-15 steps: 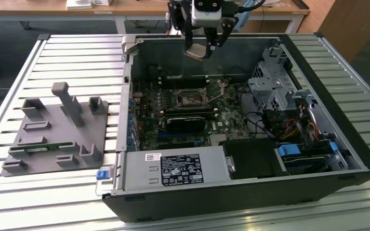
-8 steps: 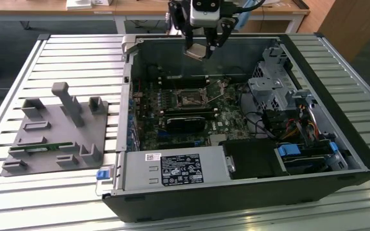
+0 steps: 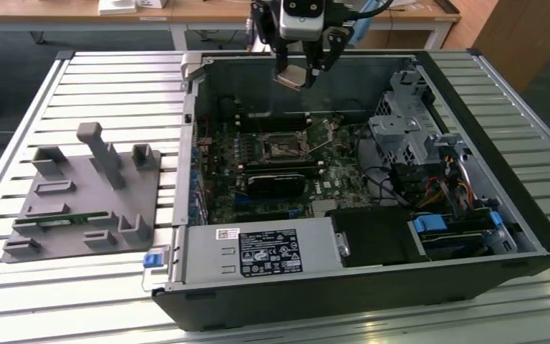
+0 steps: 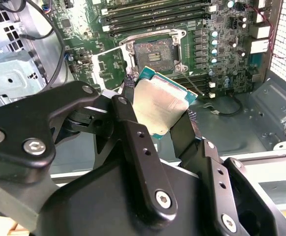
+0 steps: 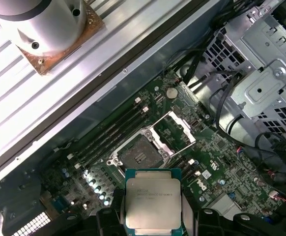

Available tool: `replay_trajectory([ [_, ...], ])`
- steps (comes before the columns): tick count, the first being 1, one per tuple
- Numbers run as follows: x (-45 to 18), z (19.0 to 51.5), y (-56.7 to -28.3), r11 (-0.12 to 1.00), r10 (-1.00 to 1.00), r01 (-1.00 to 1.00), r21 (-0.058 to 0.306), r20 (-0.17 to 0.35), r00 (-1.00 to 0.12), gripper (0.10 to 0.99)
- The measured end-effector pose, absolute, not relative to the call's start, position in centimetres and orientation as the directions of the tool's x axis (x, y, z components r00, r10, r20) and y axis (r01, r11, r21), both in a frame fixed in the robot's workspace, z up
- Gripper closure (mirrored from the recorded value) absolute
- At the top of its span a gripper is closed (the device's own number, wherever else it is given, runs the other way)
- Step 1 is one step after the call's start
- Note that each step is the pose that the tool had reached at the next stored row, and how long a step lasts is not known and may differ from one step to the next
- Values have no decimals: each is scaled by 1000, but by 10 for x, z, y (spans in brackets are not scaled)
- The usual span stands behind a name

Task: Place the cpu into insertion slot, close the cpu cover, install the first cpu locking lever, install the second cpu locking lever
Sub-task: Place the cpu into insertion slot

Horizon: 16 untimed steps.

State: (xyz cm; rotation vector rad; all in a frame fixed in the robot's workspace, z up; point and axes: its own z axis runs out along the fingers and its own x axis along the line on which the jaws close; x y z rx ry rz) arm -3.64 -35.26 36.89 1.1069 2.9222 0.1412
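Note:
My gripper (image 3: 301,74) hangs above the inside of the open computer case (image 3: 504,215), shut on the cpu (image 3: 294,76). In both wrist views the cpu (image 4: 160,105) (image 5: 154,199) is a flat square chip with a silvery top and green edge, tilted and pinched at two opposite sides by the black fingers (image 4: 133,123) (image 5: 108,219). The insertion slot (image 3: 280,147) (image 4: 153,53) (image 5: 139,153) lies bare on the green board, well below the chip. Beside it the cpu cover (image 4: 109,66) (image 5: 175,130) stands swung open. A thin locking lever (image 4: 194,83) sticks up next to the socket.
Long memory slots (image 4: 157,12) flank the socket. A drive cage (image 3: 404,136) with cables fills the exterior view's right of the case, a power supply (image 3: 256,251) the near side. A grey fixture (image 3: 84,193) sits on the slatted table at the exterior view's left.

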Motion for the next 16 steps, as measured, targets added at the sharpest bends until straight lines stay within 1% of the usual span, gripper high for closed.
replay_trajectory([
  [16, -36, 369, -353, 696, 714, 712, 89, 19, -700, 545],
])
